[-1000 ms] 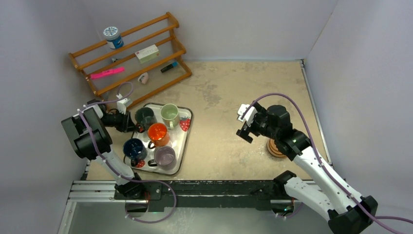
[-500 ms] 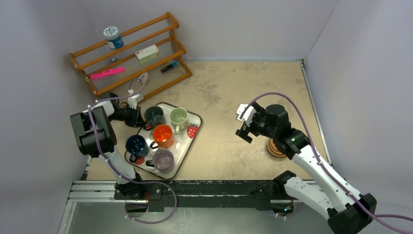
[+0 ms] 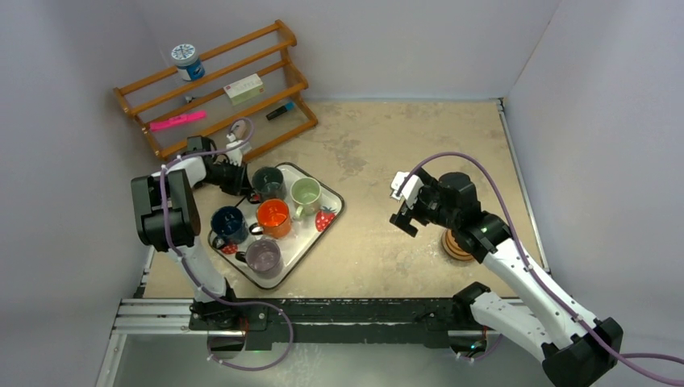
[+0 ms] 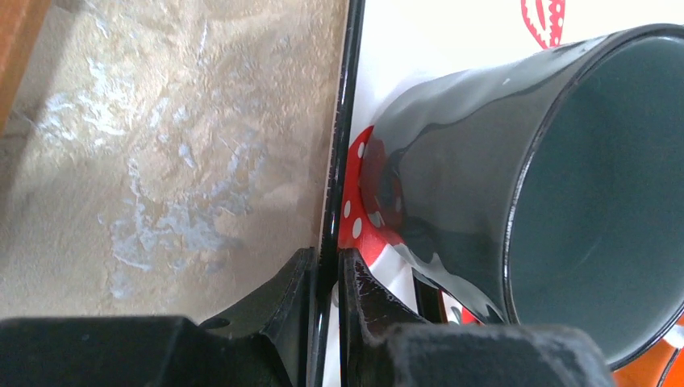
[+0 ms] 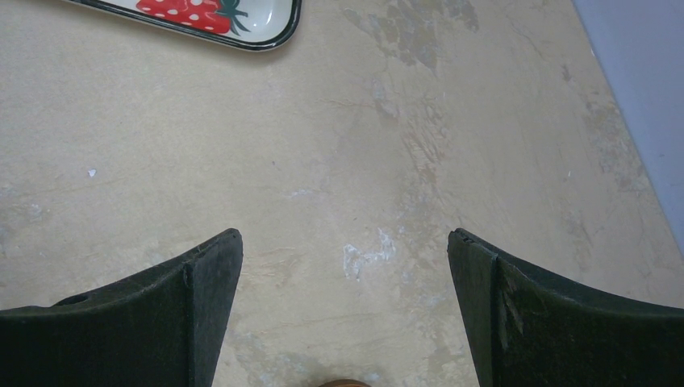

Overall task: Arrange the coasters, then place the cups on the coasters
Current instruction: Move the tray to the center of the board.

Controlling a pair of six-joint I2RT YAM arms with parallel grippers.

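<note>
Asker: When the table is viewed from above, what is found on it?

Describer: A white strawberry-print tray (image 3: 325,218) is seen left of centre on the sandy table (image 3: 379,145), turned at an angle. All five cups are carried upright on it. A dark grey-green cup (image 3: 268,183) is at the far corner and a pale green cup (image 3: 306,193) to its right. An orange cup (image 3: 274,218) is in the middle, a dark blue cup (image 3: 229,224) at the left, and a purple-grey cup (image 3: 264,256) nearest the arms.

Asker: Where are the coasters placed?

Describer: The coasters (image 3: 456,249) are piled in one brown stack on the table at the right, well apart from the tray and partly covered by the right arm (image 3: 516,266). Their number cannot be told.

Asker: How are the grippers held?

Describer: The left gripper (image 4: 327,266) is clamped on the tray's black rim at its far left edge. One finger is set outside the rim and one inside, just beside the dark grey-green cup. The right gripper (image 5: 345,235) is held over bare table between the tray and the stack, its fingers spread wide. A sliver of brown coaster is caught at the bottom edge of its wrist view.

Asker: What is shown behind?

Describer: A wooden rack (image 3: 214,89) is leaned in the back left corner. A blue-and-white lidded jar (image 3: 185,60) is set on its top rail, a white box (image 3: 243,89) on the next, and a pink item (image 3: 177,121) lower down.
</note>
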